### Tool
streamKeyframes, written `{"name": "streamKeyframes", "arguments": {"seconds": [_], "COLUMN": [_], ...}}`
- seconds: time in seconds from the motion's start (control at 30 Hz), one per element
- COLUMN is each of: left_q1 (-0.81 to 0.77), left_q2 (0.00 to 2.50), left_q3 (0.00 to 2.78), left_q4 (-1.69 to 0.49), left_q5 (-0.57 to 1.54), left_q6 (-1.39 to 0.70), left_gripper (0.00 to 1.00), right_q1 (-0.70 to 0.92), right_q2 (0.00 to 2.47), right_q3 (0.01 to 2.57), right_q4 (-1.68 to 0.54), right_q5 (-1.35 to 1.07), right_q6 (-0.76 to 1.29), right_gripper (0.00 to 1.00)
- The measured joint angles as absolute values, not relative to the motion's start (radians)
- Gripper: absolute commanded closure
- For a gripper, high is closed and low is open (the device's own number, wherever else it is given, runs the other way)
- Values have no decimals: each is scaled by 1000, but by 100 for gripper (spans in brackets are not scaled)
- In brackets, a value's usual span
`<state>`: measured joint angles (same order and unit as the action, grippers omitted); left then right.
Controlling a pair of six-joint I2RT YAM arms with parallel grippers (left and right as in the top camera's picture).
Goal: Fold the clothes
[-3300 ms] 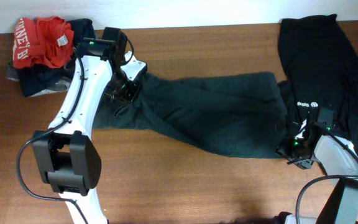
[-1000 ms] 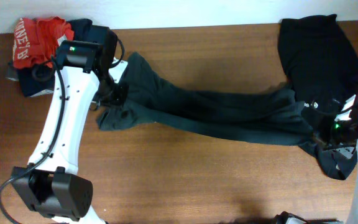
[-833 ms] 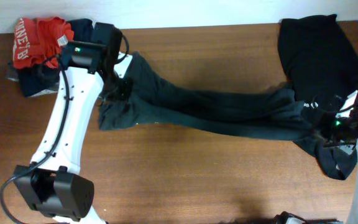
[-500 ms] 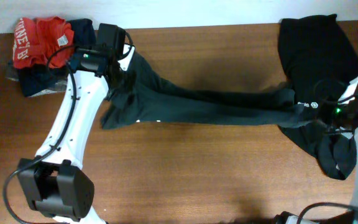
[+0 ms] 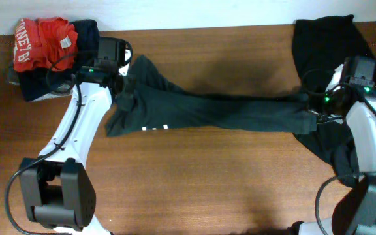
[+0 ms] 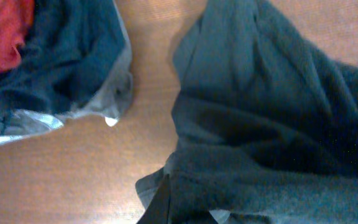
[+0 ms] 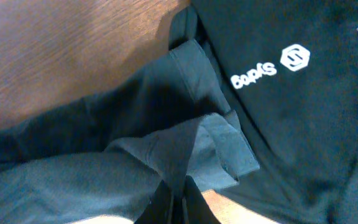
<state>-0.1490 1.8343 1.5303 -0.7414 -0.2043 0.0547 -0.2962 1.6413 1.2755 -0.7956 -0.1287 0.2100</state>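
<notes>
The wooden table (image 5: 207,189) carries a red-and-navy heap (image 5: 41,42) left, a stretched dark shirt (image 5: 227,112) centre, black shirts (image 5: 331,55) right.

Shirt (image 5: 240,119) was matt, soft, creased dark cloth; red garment (image 5: 47,39) matt cloth; table (image 5: 207,189) smooth brown wood, visible grain, faint sheen; left arm (image 5: 80,124) shell glossy white plastic.

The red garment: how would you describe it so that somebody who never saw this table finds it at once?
On the wooden table, look at the far left corner by the white wall, where a pile of clothes lies. The red garment is on top of it. It alone is red, with white letters, while its neighbours are navy and grey.
</notes>
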Motion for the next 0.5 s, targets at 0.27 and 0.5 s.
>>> {"name": "streamKeyframes", "arguments": {"seconds": [0.27, 0.5], "left_q1": [-150, -150], "left_q2": [1887, 2026], "left_q3": [1530, 1529], "left_q4": [-661, -609], "left_q5": [-209, -214], "left_q6": [51, 51], "left_gripper": [99, 99], "right_q1": [-295, -295], "right_q2": [1734, 1786], "right_q3": [1275, 1275], "right_q4": [-692, -604], "right_q5": [-128, -128], "right_q6": [210, 210], "right_gripper": [95, 95]}}
